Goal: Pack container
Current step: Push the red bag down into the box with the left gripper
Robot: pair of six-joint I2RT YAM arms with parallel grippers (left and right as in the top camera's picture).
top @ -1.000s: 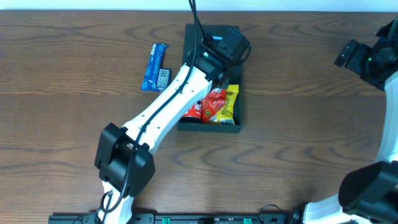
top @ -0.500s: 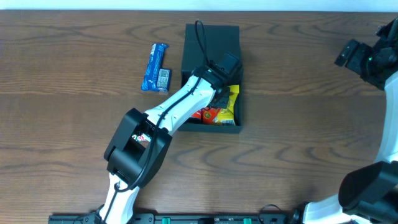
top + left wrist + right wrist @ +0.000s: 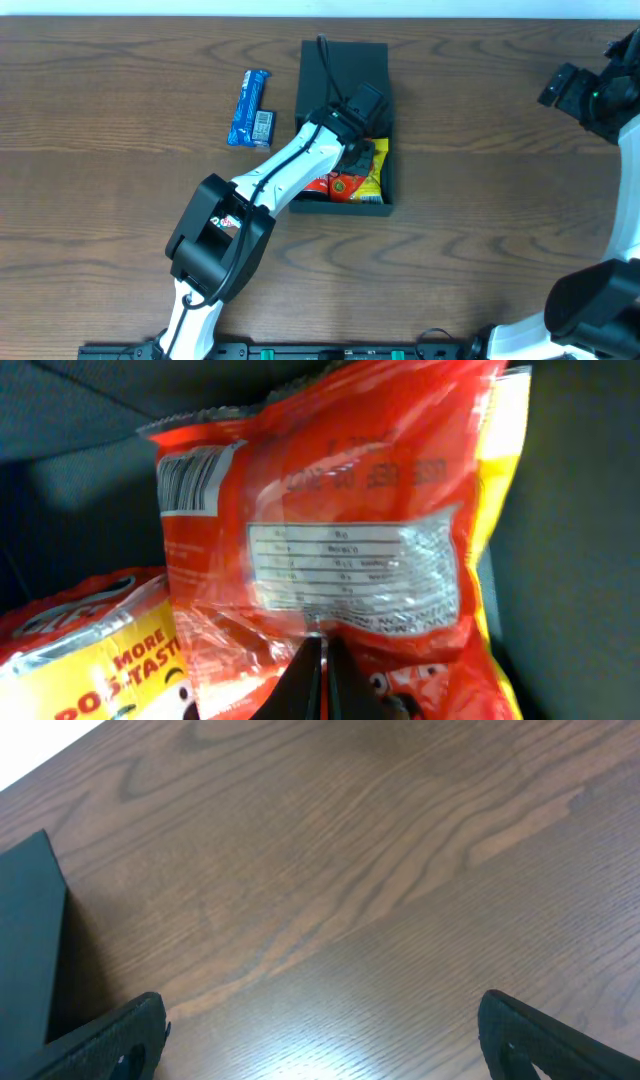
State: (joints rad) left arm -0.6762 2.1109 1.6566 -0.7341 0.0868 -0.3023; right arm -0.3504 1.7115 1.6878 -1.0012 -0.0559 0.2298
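Left claw point(image 3: 358, 155), seen from overhead, reaches into the open half of the black container point(image 3: 360, 210), which lies at mid-bench with its lid point(image 3: 345, 65) folded out flat on the far side. The claw's tips are down among the red and yellow snack packets point(image 3: 348, 182) in the near part of the box. A blue snack bar point(image 3: 250, 108) lies on the bench point(image 3: 120, 200) to the left, outside the box. The right claw point(image 3: 556, 88) hangs well apart at the far right edge.

From the left wrist, the claw point(image 3: 316, 678) has its fingers pressed together, tips on the back of the red packet point(image 3: 340, 530). I cannot tell whether a fold of film is nipped between them. A yellow-fronted packet point(image 3: 90, 655) lies just beside it, to the left.

From the right wrist, that claw point(image 3: 320, 1010) stands wide apart over bare wood, holding nothing, with a corner of the container point(image 3: 25, 930) at the left.

The step looks like settling the packets flat. It calls for light pressure on the middle of the bag, low enough to seat it below the rim without bursting the film or sliding the box.
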